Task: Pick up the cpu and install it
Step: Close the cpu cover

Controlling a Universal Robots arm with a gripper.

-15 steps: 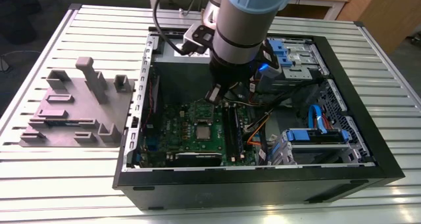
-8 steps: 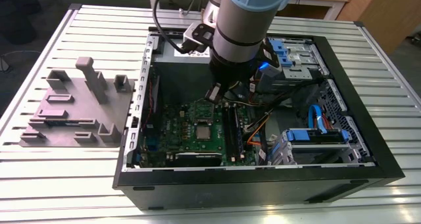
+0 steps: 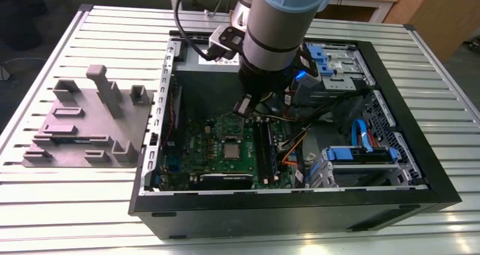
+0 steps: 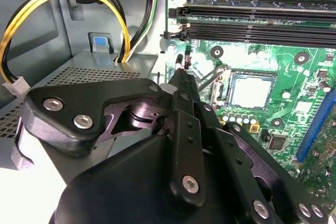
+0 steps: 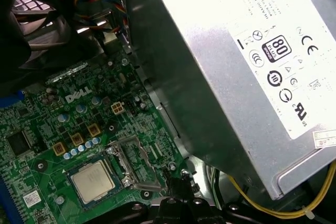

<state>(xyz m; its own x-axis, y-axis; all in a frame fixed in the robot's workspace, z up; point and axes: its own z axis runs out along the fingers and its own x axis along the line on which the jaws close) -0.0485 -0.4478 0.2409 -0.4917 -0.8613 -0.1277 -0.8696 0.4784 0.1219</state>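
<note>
Inside, cpu (image 4: 250, 91) sits flat on green motherboard (image 4: 294, 85)

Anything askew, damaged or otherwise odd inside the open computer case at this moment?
Nothing stands out. The cpu lies flat and square in its socket on the green motherboard, and the gripper hangs above the board beside it, apart from the chip. Cables look tidy; no damage shows.

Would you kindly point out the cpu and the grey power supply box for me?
cpu (image 4: 251, 91), second wrist view, middle of its silvery top.
power supply box (image 5: 226, 72), first wrist view, bare grey metal side.
</note>
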